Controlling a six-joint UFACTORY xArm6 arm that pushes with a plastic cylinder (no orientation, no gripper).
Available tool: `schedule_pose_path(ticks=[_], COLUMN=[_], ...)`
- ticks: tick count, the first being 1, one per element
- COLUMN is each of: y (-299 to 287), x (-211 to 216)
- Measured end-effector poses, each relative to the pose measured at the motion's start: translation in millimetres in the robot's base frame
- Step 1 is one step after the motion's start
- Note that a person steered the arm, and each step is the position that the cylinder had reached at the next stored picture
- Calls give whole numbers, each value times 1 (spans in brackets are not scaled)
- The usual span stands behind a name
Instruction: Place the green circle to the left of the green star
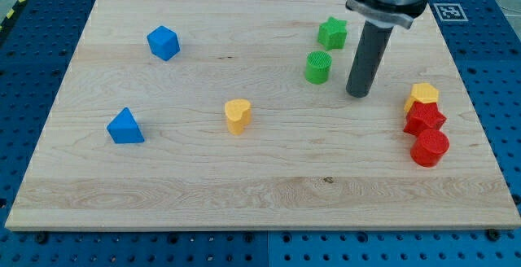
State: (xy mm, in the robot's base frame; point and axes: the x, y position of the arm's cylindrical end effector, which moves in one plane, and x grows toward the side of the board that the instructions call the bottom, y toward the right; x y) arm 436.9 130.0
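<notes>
The green circle (317, 67) is a short cylinder standing on the wooden board (244, 186), right of centre towards the view's top. The green star (332, 32) sits just above it and slightly to its right, a small gap apart. My tip (357, 95) rests on the board to the right of the green circle and slightly below it, a short gap away, not touching either green block.
A yellow hexagon (422, 95), a red star (424, 119) and a red circle (430, 147) cluster at the right edge. A yellow heart (237, 115) sits near the middle. A blue cube (163, 42) and a blue triangle (124, 127) lie at the left.
</notes>
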Motion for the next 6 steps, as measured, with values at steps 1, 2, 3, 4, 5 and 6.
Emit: schedule_pose_path(ticks=[1, 2, 3, 4, 5, 6], y=[-23, -28, -27, -28, -57, -72], x=[-26, -84, -47, 22, 22, -15])
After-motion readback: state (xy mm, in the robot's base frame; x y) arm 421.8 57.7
